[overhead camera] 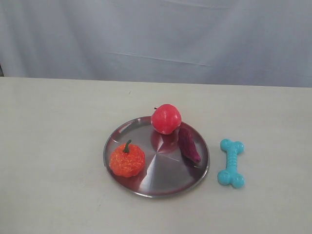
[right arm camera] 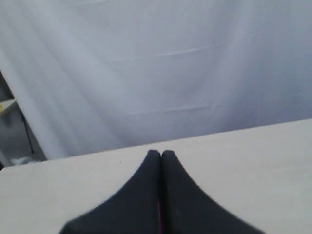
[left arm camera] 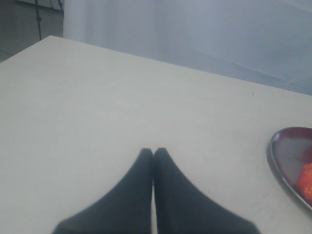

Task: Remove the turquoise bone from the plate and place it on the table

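- The plate (left arm camera: 290, 151) is cut by the left wrist view's edge; only an orange scrap on it shows, probably the toy pumpkin (left arm camera: 306, 183).
- The left fingers (left arm camera: 136, 195) and right fingers (right arm camera: 141, 195) are blurred, with their bases cropped.

The stainless-steel plate (overhead camera: 168, 171) is gleaming as polished metal, mirroring the glossy red apple (overhead camera: 165, 118). The turquoise bone (overhead camera: 231, 163) is showing shiny, ribbed plastic. The orange pumpkin (overhead camera: 126, 161) is looking rough and pebbled, the purple sweet potato (overhead camera: 189, 145) dull. The table (overhead camera: 58, 146) is appearing smooth and matt; the backdrop (overhead camera: 156, 39) is hanging as soft grey cloth.
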You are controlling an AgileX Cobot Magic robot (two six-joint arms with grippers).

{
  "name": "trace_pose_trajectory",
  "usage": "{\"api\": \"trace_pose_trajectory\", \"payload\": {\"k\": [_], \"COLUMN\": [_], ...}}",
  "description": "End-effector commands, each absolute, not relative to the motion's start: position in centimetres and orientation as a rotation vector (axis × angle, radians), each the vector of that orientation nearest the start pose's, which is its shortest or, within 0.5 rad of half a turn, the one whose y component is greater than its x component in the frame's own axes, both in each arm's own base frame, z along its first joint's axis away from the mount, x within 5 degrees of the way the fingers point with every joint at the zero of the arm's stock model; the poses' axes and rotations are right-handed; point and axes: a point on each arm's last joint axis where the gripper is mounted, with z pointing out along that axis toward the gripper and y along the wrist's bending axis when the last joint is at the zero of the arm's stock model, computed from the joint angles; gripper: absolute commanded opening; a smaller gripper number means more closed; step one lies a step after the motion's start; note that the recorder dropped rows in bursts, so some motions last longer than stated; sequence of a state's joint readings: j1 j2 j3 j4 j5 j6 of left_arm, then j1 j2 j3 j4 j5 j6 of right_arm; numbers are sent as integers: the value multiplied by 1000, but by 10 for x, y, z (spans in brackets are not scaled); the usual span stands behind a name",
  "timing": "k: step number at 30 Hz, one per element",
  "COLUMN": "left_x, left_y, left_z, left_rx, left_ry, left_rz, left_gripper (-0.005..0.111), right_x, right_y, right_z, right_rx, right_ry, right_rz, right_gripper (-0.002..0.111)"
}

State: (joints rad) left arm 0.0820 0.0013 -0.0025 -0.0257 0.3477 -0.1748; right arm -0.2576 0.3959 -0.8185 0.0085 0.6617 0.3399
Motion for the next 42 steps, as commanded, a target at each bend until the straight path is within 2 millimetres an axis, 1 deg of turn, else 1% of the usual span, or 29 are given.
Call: {"api": "trace_pose_trajectory", "payload": {"k": [1, 3, 5, 7, 10, 11, 14, 17, 18, 19, 20, 22, 25, 31, 35, 42], "left_x": [53, 53, 53, 53, 53, 53, 53, 53, 53, 53, 53, 53, 53, 53, 53, 53], "left_y": [3, 3, 3, 3, 3, 3, 3, 3, 3, 3, 3, 3, 3, 3, 3, 3], "left_z": [182, 182, 182, 182, 182, 182, 182, 182, 182, 182, 182, 182, 182, 182, 182, 182], "left_rx": [-247, -247, -247, -247, -247, -247, -247, -247, -247, -247, -247, -247, -247, -247, -247, -247], "left_ry": [1810, 1810, 1810, 1810, 1810, 1810, 1810, 1810, 1810, 1810, 1810, 1810, 1810, 1810, 1810, 1810], "left_rz": [-94, -94, -94, -94, -94, -94, -94, -94, -94, -94, -94, -94, -94, -94, -94, -94], "left_gripper": [0, 0, 0, 0, 0, 0, 0, 0, 0, 0, 0, 0, 0, 0, 0, 0], "right_x": [34, 31, 42, 53, 67, 68, 64, 60, 58, 58, 57, 56, 54, 54, 54, 54], "right_y": [-9, -9, -11, -14, -18, -18, -17, -17, -16, -16, -16, -16, -15, -16, -16, -16], "right_z": [380, 370, 348, 323, 288, 282, 266, 246, 236, 230, 221, 209, 206, 199, 195, 195], "right_rx": [471, 471, 494, 471, 413, 397, 354, 309, 291, 280, 263, 247, 246, 228, 258, 228], "right_ry": [1546, 1549, 1593, 1627, 1572, 1534, 1502, 1519, 1529, 1538, 1553, 1568, 1550, 1632, 1667, 1672], "right_rz": [-2, -3, 22, 14, 5, 0, -43, -99, -122, -134, -153, -170, -169, -210, -184, -212], "right_gripper": [0, 0, 0, 0, 0, 0, 0, 0, 0, 0, 0, 0, 0, 0, 0, 0]}}
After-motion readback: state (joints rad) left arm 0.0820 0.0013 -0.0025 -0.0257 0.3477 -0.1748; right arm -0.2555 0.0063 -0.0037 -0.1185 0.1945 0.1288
